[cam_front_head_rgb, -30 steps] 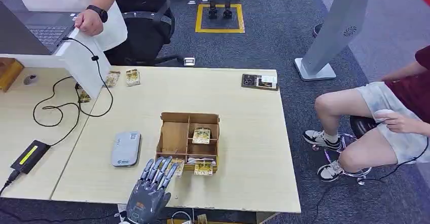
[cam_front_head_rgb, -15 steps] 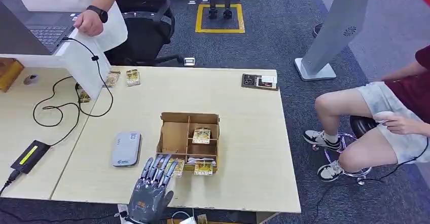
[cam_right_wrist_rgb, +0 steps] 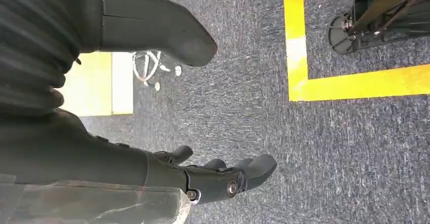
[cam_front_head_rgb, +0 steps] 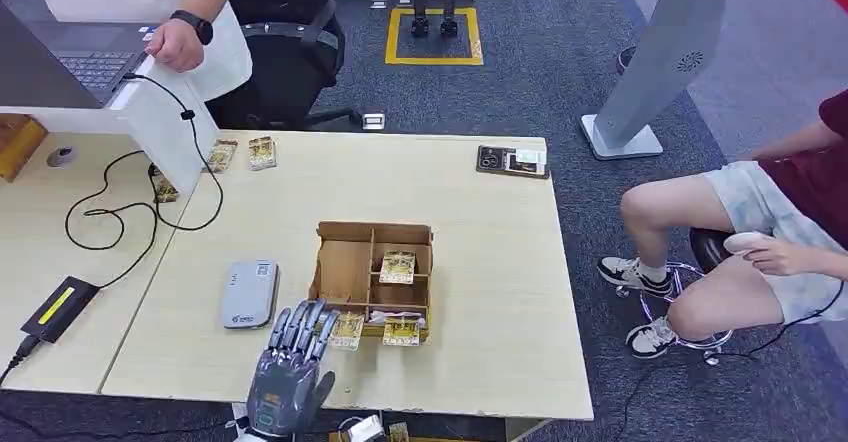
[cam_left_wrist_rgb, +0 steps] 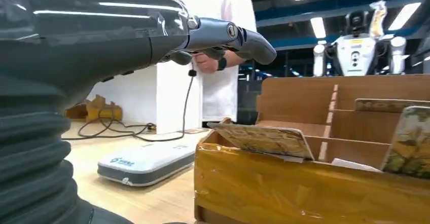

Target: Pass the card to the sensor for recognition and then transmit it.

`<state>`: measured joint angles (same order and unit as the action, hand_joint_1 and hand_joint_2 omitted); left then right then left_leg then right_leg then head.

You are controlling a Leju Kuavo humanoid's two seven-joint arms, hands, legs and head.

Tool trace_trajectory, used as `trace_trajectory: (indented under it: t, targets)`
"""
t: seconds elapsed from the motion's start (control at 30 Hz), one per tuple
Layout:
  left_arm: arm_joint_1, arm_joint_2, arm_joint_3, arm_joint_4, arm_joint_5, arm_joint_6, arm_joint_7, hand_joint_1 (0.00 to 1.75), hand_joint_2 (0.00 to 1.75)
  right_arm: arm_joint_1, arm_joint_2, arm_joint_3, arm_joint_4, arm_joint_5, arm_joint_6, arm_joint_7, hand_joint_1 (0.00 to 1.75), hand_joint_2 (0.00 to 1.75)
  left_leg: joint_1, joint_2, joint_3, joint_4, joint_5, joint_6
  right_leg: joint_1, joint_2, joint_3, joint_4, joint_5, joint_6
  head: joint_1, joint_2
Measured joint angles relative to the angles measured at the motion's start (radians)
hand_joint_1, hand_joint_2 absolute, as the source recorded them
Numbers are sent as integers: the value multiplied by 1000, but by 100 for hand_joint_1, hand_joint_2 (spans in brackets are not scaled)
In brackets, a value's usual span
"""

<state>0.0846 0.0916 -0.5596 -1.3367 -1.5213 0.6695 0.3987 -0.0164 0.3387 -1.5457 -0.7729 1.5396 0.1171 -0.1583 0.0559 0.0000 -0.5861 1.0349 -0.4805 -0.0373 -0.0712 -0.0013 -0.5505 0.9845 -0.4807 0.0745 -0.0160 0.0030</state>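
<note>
**Open left hand hovers at the card box**

The left hand (cam_front_head_rgb: pixel 290 367) hangs over the table's (cam_front_head_rgb: pixel 480 262) near edge, fingers spread and holding nothing, fingertips just beside a card (cam_front_head_rgb: pixel 348 329) leaning at the front of the wooden box (cam_front_head_rgb: pixel 345 267); the grey sensor (cam_front_head_rgb: pixel 248 293) lies just left of the box; the right hand (cam_right_wrist_rgb: pixel 203 176) hangs over carpet, fingers apart and empty; a seated person (cam_front_head_rgb: pixel 760 232) waits at right.

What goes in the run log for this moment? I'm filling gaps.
left robot hand: open, beside box front | card: in box, unheld | reader: on table | right robot hand: hanging, open
</note>
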Motion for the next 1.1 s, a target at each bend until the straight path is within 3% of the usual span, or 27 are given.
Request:
trace_trajectory:
  t: [0.47,1.1]
  targets:
    - [-1,0,27,26,-1,-1,46,0,175,-1,0,0,0,4,0,-1,0,175,0,0,0,0,0,0,0,0,0,0,0,0,0,0]
    - [-1,0,27,26,-1,19,8,0,175,-1,0,0,-2,12,-1,-1,0,175,0,0,0,0,0,0,0,0,0,0,0,0,0,0]
